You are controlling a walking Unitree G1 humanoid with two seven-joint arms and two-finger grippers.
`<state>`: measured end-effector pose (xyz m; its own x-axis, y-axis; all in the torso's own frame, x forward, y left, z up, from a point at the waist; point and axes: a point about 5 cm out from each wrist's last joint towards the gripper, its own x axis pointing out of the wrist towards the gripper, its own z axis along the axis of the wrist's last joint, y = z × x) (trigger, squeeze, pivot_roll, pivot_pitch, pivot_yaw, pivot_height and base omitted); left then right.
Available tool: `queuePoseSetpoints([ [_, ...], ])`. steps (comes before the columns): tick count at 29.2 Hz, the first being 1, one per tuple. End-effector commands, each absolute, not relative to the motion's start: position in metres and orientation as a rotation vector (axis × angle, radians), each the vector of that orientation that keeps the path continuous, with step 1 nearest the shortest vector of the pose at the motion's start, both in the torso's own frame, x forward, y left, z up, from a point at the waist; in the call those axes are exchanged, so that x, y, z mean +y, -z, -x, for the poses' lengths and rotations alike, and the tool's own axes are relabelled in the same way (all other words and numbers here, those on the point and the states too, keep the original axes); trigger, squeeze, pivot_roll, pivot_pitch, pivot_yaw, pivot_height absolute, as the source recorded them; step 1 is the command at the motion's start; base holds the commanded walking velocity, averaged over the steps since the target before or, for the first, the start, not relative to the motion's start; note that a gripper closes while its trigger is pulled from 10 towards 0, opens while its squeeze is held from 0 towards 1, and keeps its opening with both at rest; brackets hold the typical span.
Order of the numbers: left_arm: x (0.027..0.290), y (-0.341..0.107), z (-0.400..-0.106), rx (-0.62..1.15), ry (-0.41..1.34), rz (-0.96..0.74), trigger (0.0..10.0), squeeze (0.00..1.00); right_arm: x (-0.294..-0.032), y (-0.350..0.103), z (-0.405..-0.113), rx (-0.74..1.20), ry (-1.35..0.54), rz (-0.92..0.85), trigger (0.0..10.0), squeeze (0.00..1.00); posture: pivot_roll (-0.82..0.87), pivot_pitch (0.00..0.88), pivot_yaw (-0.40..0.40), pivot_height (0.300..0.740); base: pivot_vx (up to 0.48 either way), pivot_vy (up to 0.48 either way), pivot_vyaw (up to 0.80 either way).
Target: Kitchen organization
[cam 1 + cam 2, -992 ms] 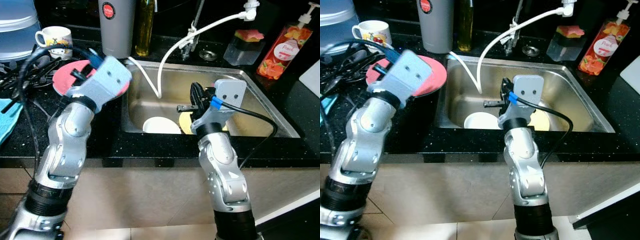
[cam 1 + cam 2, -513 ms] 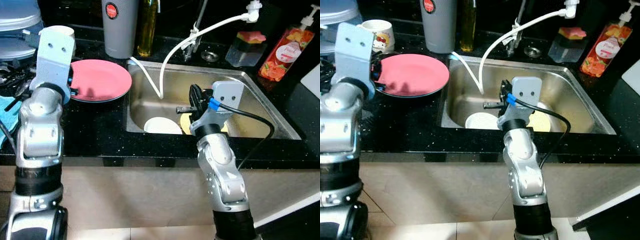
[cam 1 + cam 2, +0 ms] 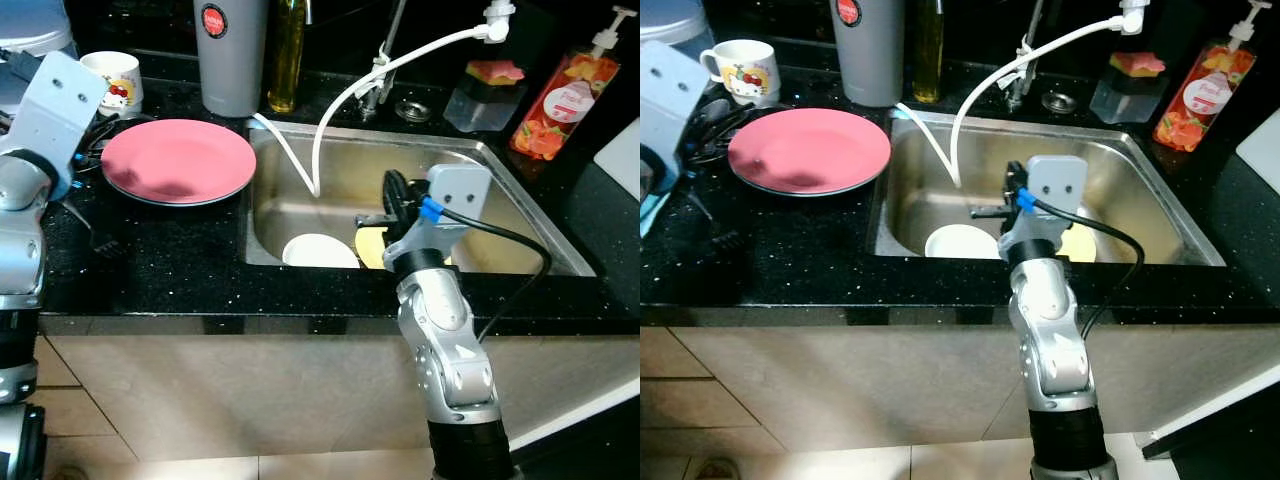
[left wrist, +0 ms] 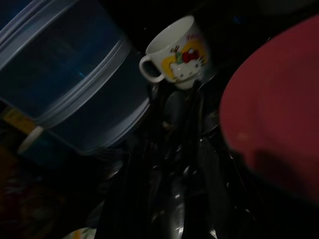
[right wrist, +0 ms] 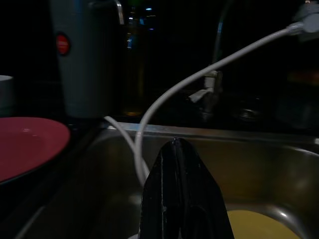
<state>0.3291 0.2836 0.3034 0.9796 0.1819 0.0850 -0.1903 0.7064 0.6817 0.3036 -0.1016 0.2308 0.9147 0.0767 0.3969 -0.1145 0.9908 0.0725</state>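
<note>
The black speckled stone counter (image 3: pixel 180 260) carries everything. Let into it at centre is the rectangular stainless-steel sink (image 3: pixel 520 225), smooth and dull-shiny, with a thin white hose (image 3: pixel 340 110) curving down into it from the tap at twelve o'clock.

At ten o'clock from the sink lies the round flat pink plate (image 3: pixel 178 160), glossy, resting alone on the counter, so I judge one dish is already moved out. The left gripper (image 4: pixel 184 199) hangs at nine o'clock of that plate, over dark utensils near the white cartoon-printed mug (image 3: pixel 112 78); whether its fingers are spread I cannot tell.

In the basin, at six o'clock, sit a round white bowl (image 3: pixel 320 250) and, just beside it at three o'clock, a flat yellow plate (image 3: pixel 1078 243). The right gripper (image 5: pixel 177 149) hovers above them with its two black fingers pressed together, holding nothing.

The step in hand looks like the left arm's work at the dark utensils. The next move would call for spreading those fingers, then dipping to catch the bowl's thin rim; glazed ware is slippery, so a firm pinch.
</note>
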Motion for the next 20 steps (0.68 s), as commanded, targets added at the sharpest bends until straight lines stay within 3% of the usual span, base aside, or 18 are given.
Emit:
queuePoseSetpoints([
  [1, 0.285, -0.302, -0.33, -0.008, -0.138, -0.76, 10.0, 0.0, -0.104, -0.227, -0.305, -0.393, -0.094, -0.093, 10.0, 0.0, 0.26, 0.025, -0.135, 0.74, 0.0, 0.0, 0.0],
  [11, 0.304, -0.283, -0.334, 0.159, -0.103, -0.866, 10.0, 0.0, -0.103, -0.227, -0.305, -0.392, -0.095, -0.095, 10.0, 0.0, 0.26, 0.027, -0.134, 0.74, 0.0, 0.0, 0.0],
  [16, 0.304, -0.28, -0.336, 0.17, -0.091, -0.971, 10.0, 0.0, -0.103, -0.227, -0.305, -0.392, -0.094, -0.092, 10.0, 0.0, 0.25, 0.029, -0.133, 0.74, 0.0, 0.0, 0.0],
  [20, 0.308, -0.286, -0.338, 0.186, -0.103, -0.949, 10.0, 0.0, -0.104, -0.227, -0.305, -0.391, -0.091, -0.091, 10.0, 0.0, 0.25, 0.033, -0.134, 0.74, 0.0, 0.0, 0.0],
])
